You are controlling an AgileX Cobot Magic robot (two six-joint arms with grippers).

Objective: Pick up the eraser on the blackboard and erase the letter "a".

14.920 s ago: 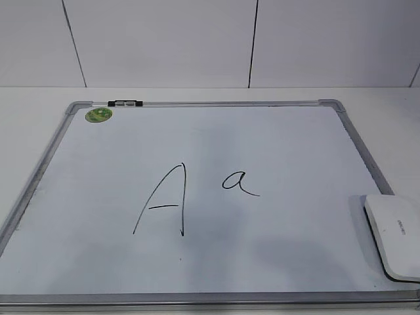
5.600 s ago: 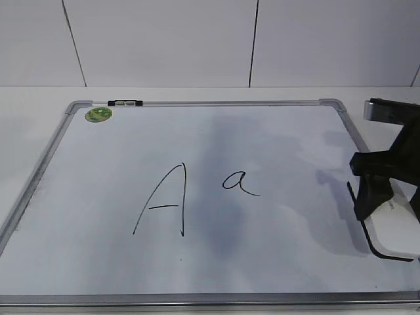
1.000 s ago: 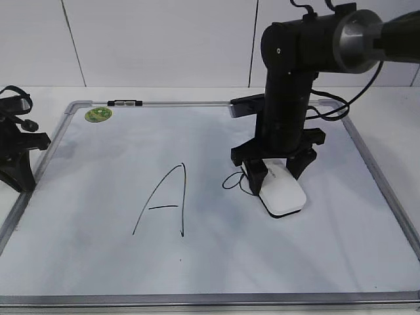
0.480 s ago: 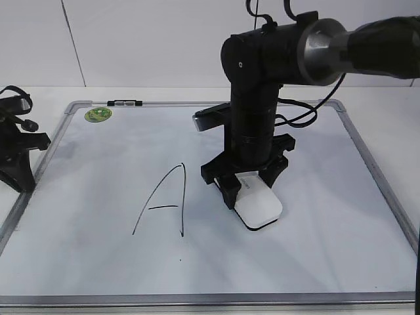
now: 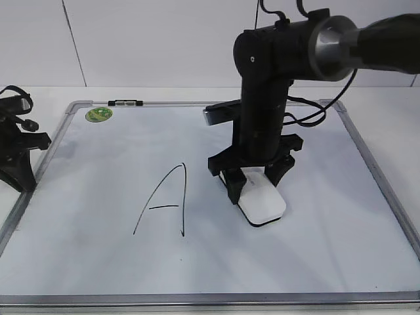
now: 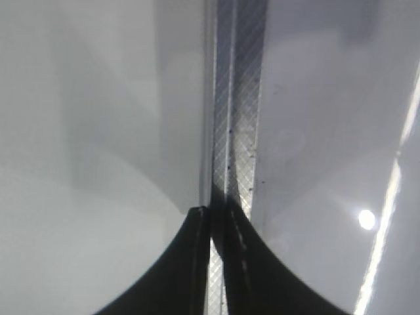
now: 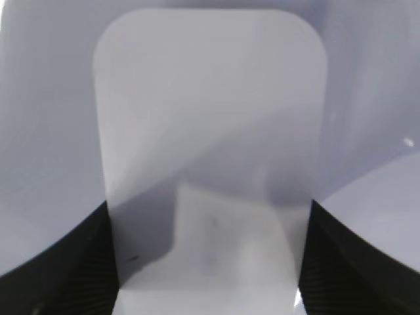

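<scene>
My right gripper (image 5: 254,184) is shut on the white eraser (image 5: 262,203), pressing it flat on the whiteboard (image 5: 98,262) just right of the capital "A" (image 5: 164,200). The eraser fills the right wrist view (image 7: 210,131) between the two black fingers (image 7: 210,262). The small letter "a" does not show; its spot lies under the eraser and arm. My left gripper (image 5: 16,164) rests at the board's left edge, shut, over the grey frame (image 6: 233,98) in the left wrist view, fingertips (image 6: 216,213) nearly together.
A round green sticker (image 5: 98,114) and a black-and-white clip (image 5: 125,103) sit at the board's far left corner. The grey frame (image 5: 377,177) bounds the board on the right. A white tiled wall stands behind.
The right gripper with the eraser slid left over the "a" spot, then back a little to the right. No trace of the "a" shows now. The left arm has moved down to the board's left edge.
</scene>
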